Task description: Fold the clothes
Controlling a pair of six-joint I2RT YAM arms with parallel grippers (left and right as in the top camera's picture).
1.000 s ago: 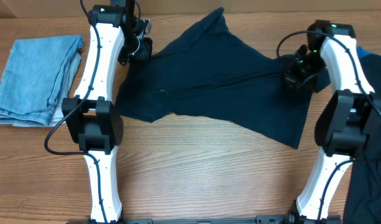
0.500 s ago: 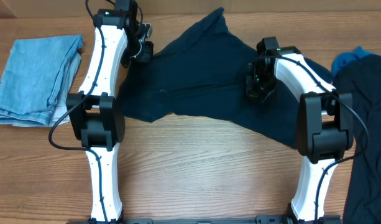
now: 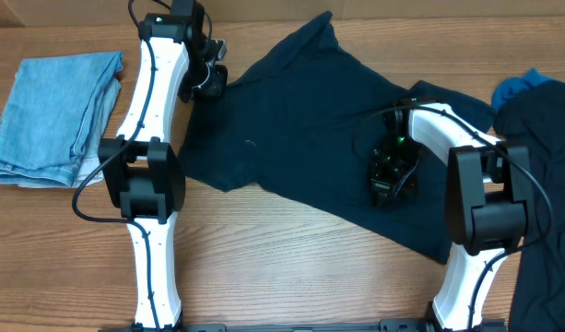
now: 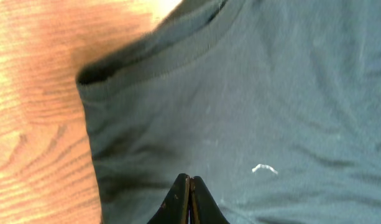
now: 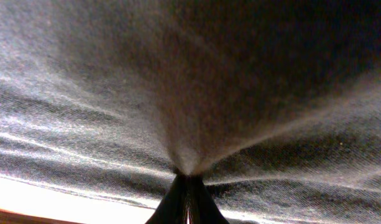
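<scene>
Left claw [image 4: 189, 180] is closed and empty above the shirt [image 3: 300, 120] near the bench's [image 3: 291, 277] far edge. Right claw [image 5: 186, 179] pinches the shirt's right half.

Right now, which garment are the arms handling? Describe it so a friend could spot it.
On the wooden table, look at the middle. A dark navy shirt lies spread there, pinched by the right tool. Unlike the folded light blue cloth at left and the dark heap at right, it is opened out.
</scene>
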